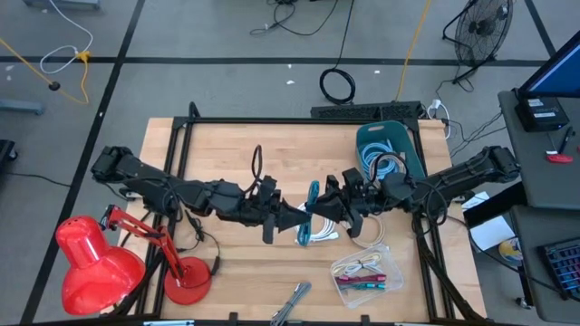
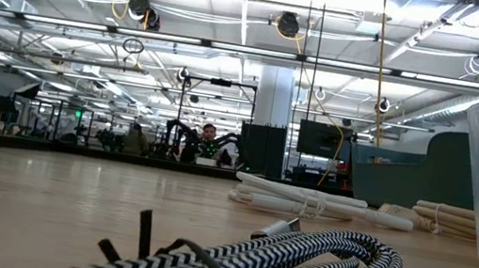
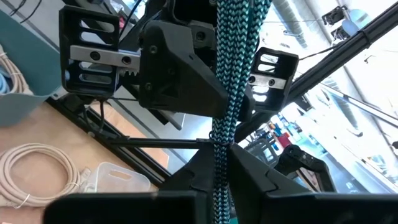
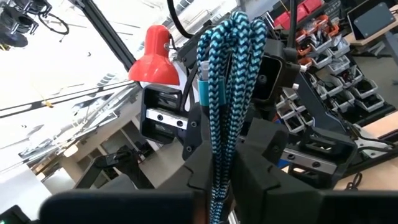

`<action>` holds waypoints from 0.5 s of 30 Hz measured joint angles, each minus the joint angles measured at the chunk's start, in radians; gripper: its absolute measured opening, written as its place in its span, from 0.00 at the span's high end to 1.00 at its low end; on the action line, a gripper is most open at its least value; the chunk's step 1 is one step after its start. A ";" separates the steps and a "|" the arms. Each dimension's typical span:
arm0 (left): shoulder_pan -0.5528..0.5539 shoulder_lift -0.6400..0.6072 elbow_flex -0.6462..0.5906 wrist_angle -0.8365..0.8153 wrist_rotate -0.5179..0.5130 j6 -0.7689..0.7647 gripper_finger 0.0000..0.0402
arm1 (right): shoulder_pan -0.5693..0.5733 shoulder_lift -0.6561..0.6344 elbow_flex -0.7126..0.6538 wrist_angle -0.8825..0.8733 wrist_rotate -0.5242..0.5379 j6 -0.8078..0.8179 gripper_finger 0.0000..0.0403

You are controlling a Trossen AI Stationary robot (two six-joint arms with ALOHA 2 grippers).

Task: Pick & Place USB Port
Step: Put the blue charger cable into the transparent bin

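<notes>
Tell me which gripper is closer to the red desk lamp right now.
Left. The left gripper sits mid-table, on the red desk lamp's side, clamped on the teal braided cable. The right gripper pinches that cable from the far side, slightly farther away.

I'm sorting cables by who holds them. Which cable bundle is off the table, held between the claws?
The teal-and-black braided cable bundle, clamped by both the left claw and right claw; the white coiled cable lies on the table.

My left gripper [image 1: 288, 217] and right gripper [image 1: 328, 201] meet mid-table, arms stretched inward, both pairs of fingers closed on the teal braided cable [image 1: 313, 205]
</notes>
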 joint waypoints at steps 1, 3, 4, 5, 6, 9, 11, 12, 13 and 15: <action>0.000 0.000 0.000 0.000 0.000 0.002 0.88 | 0.000 0.000 0.000 0.000 0.000 0.000 0.91; 0.001 0.000 0.000 0.001 0.014 0.002 0.82 | 0.000 0.000 0.000 -0.001 -0.007 0.000 0.92; 0.001 0.000 0.000 0.003 0.031 -0.002 0.78 | 0.001 0.000 0.000 -0.002 -0.009 0.000 0.93; 0.001 0.000 0.000 0.006 0.042 -0.007 0.73 | 0.003 0.000 0.000 -0.003 -0.011 -0.002 0.94; 0.001 0.000 0.000 0.005 0.045 -0.011 0.68 | 0.004 0.000 0.000 -0.003 -0.012 -0.004 0.95; 0.001 0.000 0.000 0.005 0.049 -0.015 0.53 | 0.004 0.000 0.000 -0.002 -0.013 -0.006 0.95; 0.003 0.000 0.000 0.012 0.050 -0.034 0.44 | 0.004 0.000 0.000 -0.002 -0.012 -0.006 0.94; 0.005 0.000 0.000 0.023 0.061 -0.047 0.40 | 0.004 0.000 0.000 -0.002 -0.011 -0.006 0.94; 0.009 0.000 0.000 0.039 0.084 -0.064 0.36 | 0.004 0.000 0.000 -0.002 -0.011 -0.006 0.93; 0.021 0.000 0.000 0.089 0.156 -0.092 0.29 | 0.004 0.000 0.000 -0.008 -0.012 -0.004 0.93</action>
